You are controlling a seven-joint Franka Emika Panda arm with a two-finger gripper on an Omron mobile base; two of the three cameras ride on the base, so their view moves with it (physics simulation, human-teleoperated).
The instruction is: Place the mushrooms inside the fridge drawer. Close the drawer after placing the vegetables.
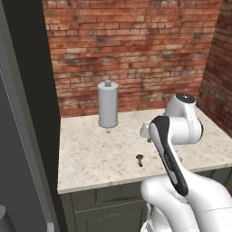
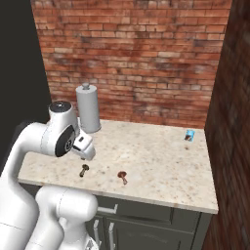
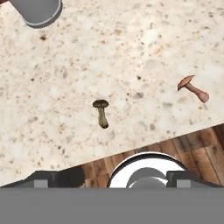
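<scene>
Two mushrooms lie on the speckled stone counter (image 2: 161, 161). The dark olive-brown mushroom (image 3: 101, 113) (image 2: 84, 169) (image 1: 139, 158) lies near the front edge, and the reddish-brown mushroom (image 3: 192, 89) (image 2: 122, 176) lies a little to its right. My gripper (image 3: 118, 179) (image 2: 86, 152) hangs above the counter's front edge, just over and nearer than the dark mushroom. Its fingertips (image 3: 57, 178) stand wide apart with nothing between them. The fridge drawer is out of view.
A tall grey canister (image 1: 108, 104) (image 2: 88, 107) stands at the back left of the counter against the brick wall. A small blue item (image 2: 189, 135) sits at the back right. A dark fridge side (image 1: 27, 136) rises on the left. Wooden floor (image 3: 201, 148) shows beyond the counter edge.
</scene>
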